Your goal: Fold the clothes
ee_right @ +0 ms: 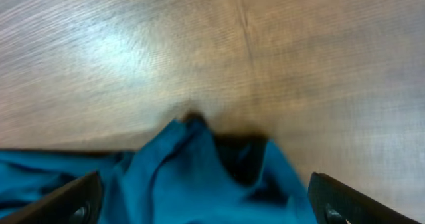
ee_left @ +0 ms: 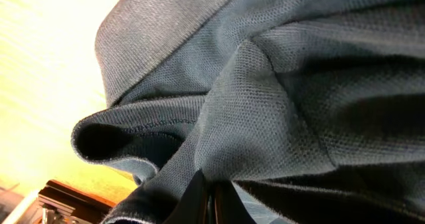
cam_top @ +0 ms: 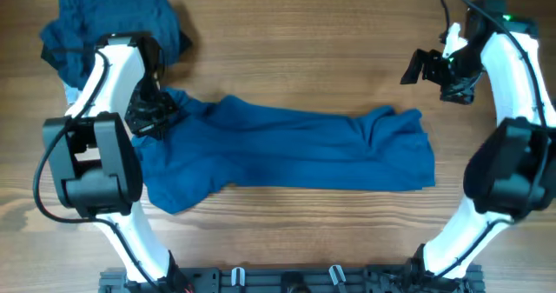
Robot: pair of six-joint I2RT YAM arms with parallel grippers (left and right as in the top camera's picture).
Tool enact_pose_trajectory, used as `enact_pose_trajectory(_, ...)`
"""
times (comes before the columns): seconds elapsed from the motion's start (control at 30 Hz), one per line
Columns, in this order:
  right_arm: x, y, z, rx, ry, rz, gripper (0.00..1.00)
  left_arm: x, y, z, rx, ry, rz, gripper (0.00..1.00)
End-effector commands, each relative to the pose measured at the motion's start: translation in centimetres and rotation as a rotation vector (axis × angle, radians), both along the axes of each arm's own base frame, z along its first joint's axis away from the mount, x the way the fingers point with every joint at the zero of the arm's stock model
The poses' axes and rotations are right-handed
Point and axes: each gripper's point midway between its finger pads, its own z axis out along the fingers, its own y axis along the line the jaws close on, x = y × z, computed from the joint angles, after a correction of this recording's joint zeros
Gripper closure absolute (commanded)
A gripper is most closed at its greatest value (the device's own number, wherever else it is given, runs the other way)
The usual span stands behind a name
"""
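A large medium-blue shirt (cam_top: 295, 149) lies stretched across the middle of the wooden table. My left gripper (cam_top: 149, 115) is down on its left end. In the left wrist view the jaws are pressed together on a fold of the shirt's knit fabric (ee_left: 265, 98), with only the left gripper's fingertips in the cloth. My right gripper (cam_top: 421, 67) hangs above bare wood just behind the shirt's right end. In the right wrist view the right gripper (ee_right: 206, 191) is wide open, its fingers (ee_right: 76, 201) in the frame's lower corners, with the shirt's edge (ee_right: 179, 177) below and nothing held.
A heap of darker navy clothes (cam_top: 113, 19) sits at the far left corner, behind the left arm. A black rail (cam_top: 287, 280) runs along the table's front edge between the arm bases. Bare wood (cam_top: 304, 49) stretches behind the shirt.
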Motion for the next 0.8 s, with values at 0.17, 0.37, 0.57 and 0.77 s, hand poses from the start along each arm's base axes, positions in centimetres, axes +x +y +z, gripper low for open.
enact_pose_trajectory(0.17,1.1,3.4,-3.2,0.206,-0.048,0.223,0.01,-0.3,1.4,-0.5,0.038,0.018,0.030,0.96)
enact_pose_trajectory(0.37,0.4,4.1,-3.0,0.246,-0.026,0.231,0.03,-0.3,1.4,-0.5,0.037,0.018,0.030,0.96)
enact_pose_trajectory(0.57,-1.8,4.6,-2.8,0.282,0.077,0.196,0.02,-0.3,1.4,-0.5,0.037,0.018,0.030,0.96)
enact_pose_trajectory(0.77,-3.4,5.0,-2.5,0.304,0.147,0.186,0.02,-0.2,1.4,-0.5,0.038,0.011,0.030,0.95)
